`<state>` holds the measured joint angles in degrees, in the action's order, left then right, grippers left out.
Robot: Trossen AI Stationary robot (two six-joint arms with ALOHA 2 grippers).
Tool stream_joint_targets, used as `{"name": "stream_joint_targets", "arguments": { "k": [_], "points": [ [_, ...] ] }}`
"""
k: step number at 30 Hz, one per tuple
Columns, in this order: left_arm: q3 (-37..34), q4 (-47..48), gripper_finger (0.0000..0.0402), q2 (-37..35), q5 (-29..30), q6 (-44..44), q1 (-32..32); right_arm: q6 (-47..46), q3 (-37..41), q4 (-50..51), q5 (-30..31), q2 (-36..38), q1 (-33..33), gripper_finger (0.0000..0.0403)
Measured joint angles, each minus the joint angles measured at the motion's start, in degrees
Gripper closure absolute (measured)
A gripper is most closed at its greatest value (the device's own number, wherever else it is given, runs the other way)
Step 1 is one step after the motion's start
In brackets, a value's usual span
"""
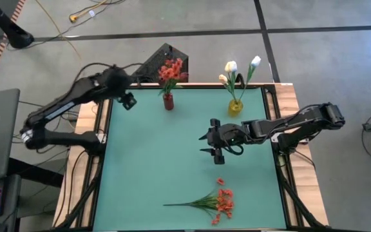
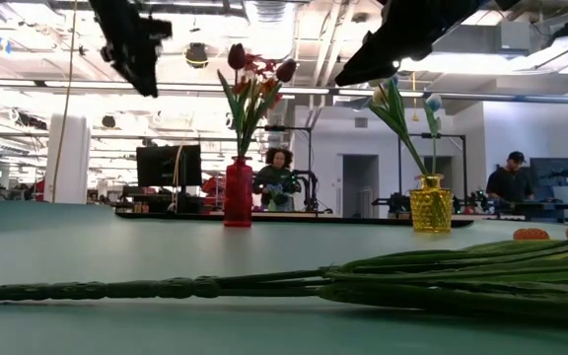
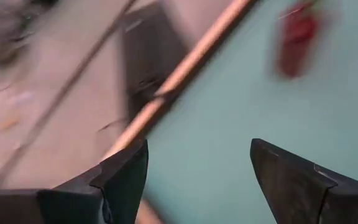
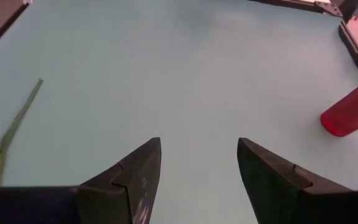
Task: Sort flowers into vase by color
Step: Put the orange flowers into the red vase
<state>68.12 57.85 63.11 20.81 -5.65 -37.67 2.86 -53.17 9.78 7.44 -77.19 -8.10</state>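
While right fingers (image 4: pixel 143 180) gape empty, red-orange flowers (image 1: pixel 221 201) well apart, on mat.

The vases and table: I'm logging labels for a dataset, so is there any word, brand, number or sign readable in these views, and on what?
None can be read.
Red vase: plain, no label.
Yellow vase: plain, no label.
Table: bare green, no print.
Screens in the room behind, low view: too small to read.
Left gripper and right gripper: no visible markings.
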Motion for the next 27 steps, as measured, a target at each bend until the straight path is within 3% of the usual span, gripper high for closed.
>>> {"name": "stream_joint_targets", "arguments": {
  "k": [5, 9, 13, 19, 23, 27],
  "points": [
    [0.0, -4.2, 0.0132, -7.0, -19.4, 1.0, 2.8, -3.1, 0.0, 0.0, 0.0, 0.0, -0.2, 0.0164],
    [0.0, -9.1, 0.0132, -10.4, -27.5, 2.1, 11.4, -5.0, 0.0, 0.0, 0.0, 0.0, -0.9, 0.0164],
    [0.0, -14.8, 0.0132, -8.6, -24.4, 3.3, 25.8, -7.3, 0.0, 0.0, 0.1, 0.0, -1.8, 0.0164],
    [0.0, -24.3, 0.0132, 2.1, -13.4, 2.9, 46.7, -10.4, 0.0, 0.2, 0.5, 0.0, -3.9, 0.0164],
    [0.0, -29.9, 0.0132, 12.5, -7.5, 2.7, 55.5, -12.5, 0.0, 1.0, 3.7, 0.0, -6.5, 0.0164],
    [0.0, -37.4, 0.0132, 23.1, -7.1, 5.0, 60.9, -15.2, 0.0, 2.2, 9.5, -0.6, -10.6, 0.0164]
  ]
}}
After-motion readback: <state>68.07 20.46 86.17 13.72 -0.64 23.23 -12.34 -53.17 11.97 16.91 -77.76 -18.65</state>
